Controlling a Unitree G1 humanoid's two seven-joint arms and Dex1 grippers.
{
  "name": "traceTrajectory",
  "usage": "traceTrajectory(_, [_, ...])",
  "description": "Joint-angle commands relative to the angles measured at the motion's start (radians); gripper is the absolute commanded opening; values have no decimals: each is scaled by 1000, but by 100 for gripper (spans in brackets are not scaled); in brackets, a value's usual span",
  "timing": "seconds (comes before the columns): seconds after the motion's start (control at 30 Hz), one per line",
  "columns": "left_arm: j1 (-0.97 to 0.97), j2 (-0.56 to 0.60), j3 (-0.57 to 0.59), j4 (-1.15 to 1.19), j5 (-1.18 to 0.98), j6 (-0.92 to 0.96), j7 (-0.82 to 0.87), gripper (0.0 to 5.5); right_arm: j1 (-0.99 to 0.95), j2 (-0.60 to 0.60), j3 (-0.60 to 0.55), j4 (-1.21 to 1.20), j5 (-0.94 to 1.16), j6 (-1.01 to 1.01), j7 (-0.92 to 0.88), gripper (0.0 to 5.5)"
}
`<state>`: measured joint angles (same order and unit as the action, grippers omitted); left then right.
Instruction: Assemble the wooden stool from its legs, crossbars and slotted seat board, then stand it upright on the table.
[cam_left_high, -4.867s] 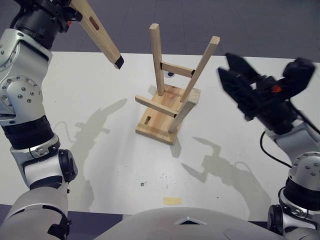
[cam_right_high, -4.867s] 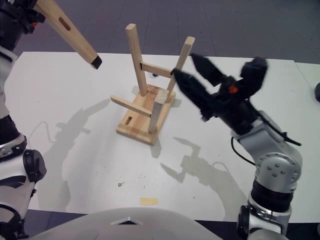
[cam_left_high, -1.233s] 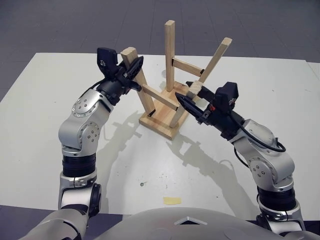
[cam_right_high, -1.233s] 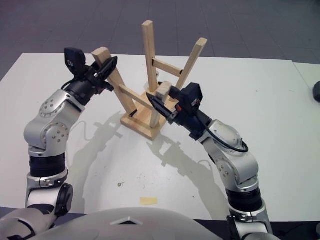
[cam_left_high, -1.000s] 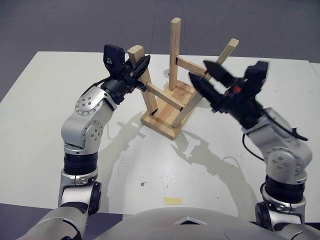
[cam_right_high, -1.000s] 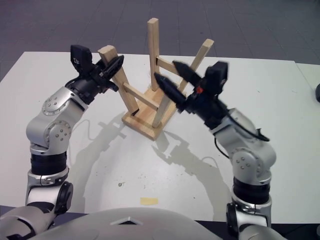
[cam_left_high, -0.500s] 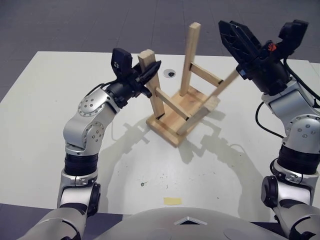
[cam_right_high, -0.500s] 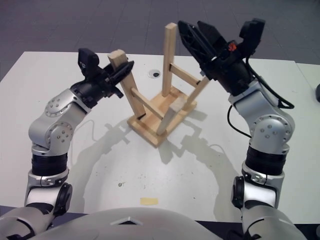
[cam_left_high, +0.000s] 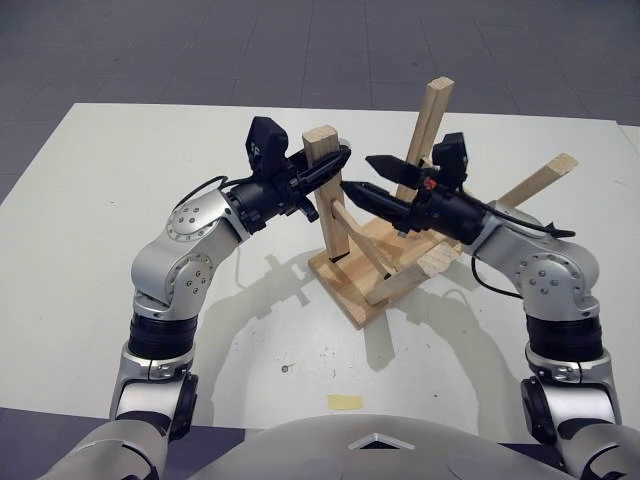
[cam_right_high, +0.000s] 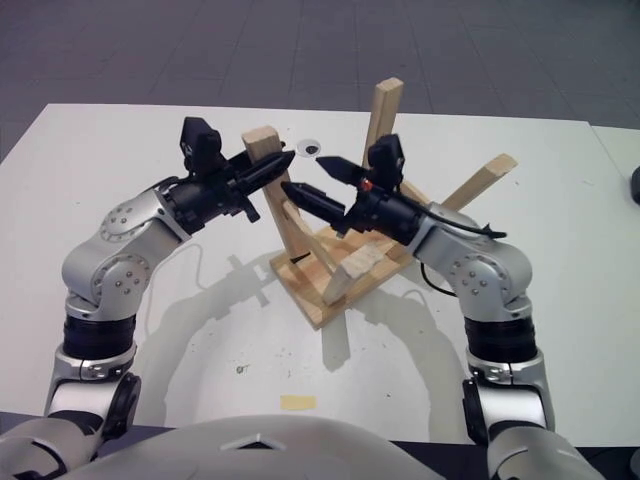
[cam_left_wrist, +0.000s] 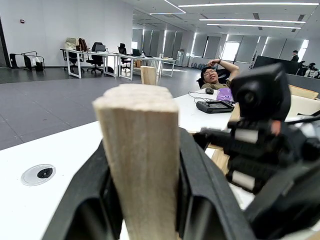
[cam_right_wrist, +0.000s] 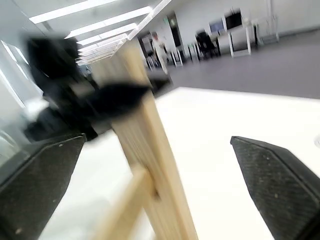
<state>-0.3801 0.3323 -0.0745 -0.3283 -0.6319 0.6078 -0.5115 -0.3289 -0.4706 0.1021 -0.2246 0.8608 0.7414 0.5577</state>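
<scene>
The stool lies upside down, its slotted seat board (cam_left_high: 352, 298) on the white table (cam_left_high: 120, 160) and its legs pointing up. My left gripper (cam_left_high: 326, 172) is shut on the top of the near-left leg (cam_left_high: 330, 215); in the left wrist view that leg (cam_left_wrist: 142, 150) stands between the black fingers (cam_left_wrist: 92, 205). My right gripper (cam_left_high: 366, 178) is open, its tips just right of that leg's top and close to the left gripper. In the right wrist view the leg (cam_right_wrist: 152, 145) stands between its spread fingers (cam_right_wrist: 42, 185). A tall leg (cam_left_high: 430, 115) rises behind; another leg (cam_left_high: 542, 177) leans out to the right.
A round cable hole (cam_right_high: 308, 148) sits in the table behind the stool. A scrap of yellow tape (cam_left_high: 345, 402) lies near the front edge. Bare table spreads to the left and in front of the stool.
My right gripper has come down from above the far legs to beside the leg held by the left gripper. The stool has shifted to the right, and its right leg leans out more.
</scene>
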Motion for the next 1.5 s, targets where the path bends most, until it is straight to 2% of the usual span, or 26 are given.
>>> traceTrajectory(0.03, [38,30,-67,25,61,49,-9,102,78,-32,143,131,-249,-49,-38,540])
traceTrajectory(0.2, [76,48,-78,18,89,40,3,102,76,-5,95,109,-219,-72,-34,540])
traceTrajectory(0.43, [164,68,-80,10,141,7,56,103,109,6,-184,-135,200,-14,85,540])
traceTrajectory(0.53, [172,49,-63,15,159,-12,111,103,86,25,-316,-212,391,-17,-12,540])
traceTrajectory(0.67, [133,12,-57,16,202,-29,210,104,-16,110,-405,-285,478,-134,-288,540])
traceTrajectory(0.73, [123,8,-82,26,268,-63,260,104,-72,152,-418,-316,468,-192,-412,540])
traceTrajectory(0.83, [117,14,-114,53,354,-89,321,105,-120,182,-412,-333,405,-250,-501,540])
traceTrajectory(1.2, [44,16,-154,38,406,-132,409,111,-175,186,-374,-279,261,-304,-537,540])
traceTrajectory(1.4, [-5,-4,-153,-14,381,-104,392,111,-167,210,-359,-272,232,-321,-541,540])
traceTrajectory(1.43, [-5,-7,-149,-19,375,-92,386,148,-164,213,-359,-272,229,-323,-541,540])
traceTrajectory(1.5, [-2,-15,-133,-14,372,-72,379,183,-160,217,-358,-271,218,-326,-540,540])
